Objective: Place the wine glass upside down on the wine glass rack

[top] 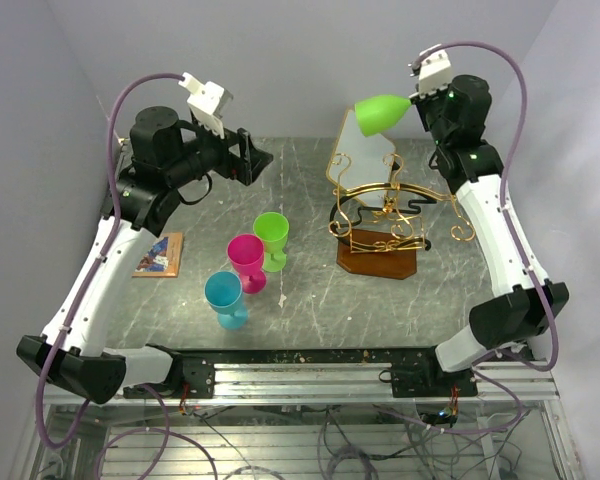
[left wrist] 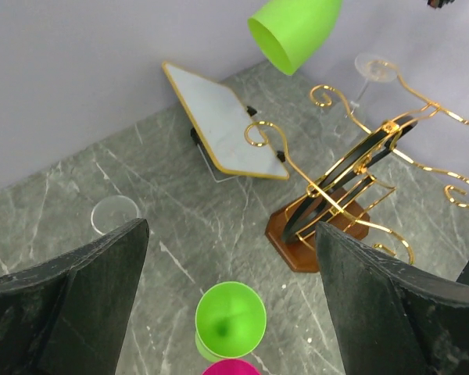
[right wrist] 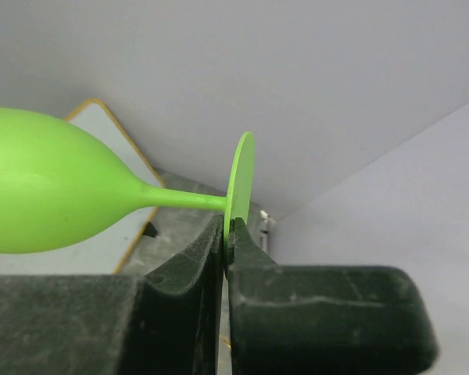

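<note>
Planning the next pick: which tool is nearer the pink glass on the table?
Left. The left tool hangs open just behind and above the pink glass; the right tool is raised at the back right, beyond the wine glass rack, shut on a lime green glass.

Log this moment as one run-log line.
right gripper: shut on wine glass foot, bowl sideways, aloft | left gripper: open, empty | wine glass rack: glass not yet on it

Your work surface is a dark grey, marble-veined table top (top: 310, 300) flecked with pale marks, enclosed at the back and both sides by plain pale grey walls (top: 280, 60), evenly lit, with an aluminium rail (top: 310, 383) along its near edge.
</note>
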You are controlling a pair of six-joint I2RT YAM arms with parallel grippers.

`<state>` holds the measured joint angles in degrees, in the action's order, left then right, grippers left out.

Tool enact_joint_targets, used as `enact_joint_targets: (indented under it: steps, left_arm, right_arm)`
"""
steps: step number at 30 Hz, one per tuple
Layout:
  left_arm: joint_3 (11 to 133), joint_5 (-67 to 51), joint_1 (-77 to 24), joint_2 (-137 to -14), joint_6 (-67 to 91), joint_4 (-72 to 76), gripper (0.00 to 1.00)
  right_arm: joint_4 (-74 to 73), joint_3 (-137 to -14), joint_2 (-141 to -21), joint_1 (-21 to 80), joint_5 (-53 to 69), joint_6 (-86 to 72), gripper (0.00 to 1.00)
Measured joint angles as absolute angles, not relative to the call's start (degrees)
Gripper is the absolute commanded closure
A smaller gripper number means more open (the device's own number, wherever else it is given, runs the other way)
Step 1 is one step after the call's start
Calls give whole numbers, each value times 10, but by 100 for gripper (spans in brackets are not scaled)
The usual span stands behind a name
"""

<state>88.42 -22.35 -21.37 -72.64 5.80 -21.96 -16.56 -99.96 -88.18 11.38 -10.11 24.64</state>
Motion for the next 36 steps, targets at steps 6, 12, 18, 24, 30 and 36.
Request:
enact_joint_targets:
  steps: [6, 12, 18, 24, 30, 36]
  left_arm:
    - [866, -220, -214, -726, 48, -222, 5]
    - [865, -220, -214, -725, 44, -222, 6]
    - [865, -220, -214, -725, 40, -222, 7]
    - [865, -220, -214, -725, 37, -222, 7]
    - [866, -212, -214, -724, 31, -222, 7]
    - [866, -205, -214, -721, 23, -224, 7]
  right_arm:
    - [-136, -999, -922, 144, -163, 368, 100]
    - [-86, -977, -941, 165, -186, 499, 100]
    - [-46, -935, -945, 183, -176, 621, 100]
    - [-50, -931, -958, 193, -147, 705, 100]
    - [-69, -921, -958, 196, -112, 761, 100]
    - [-118, -908, -958, 196, -74, 801, 100]
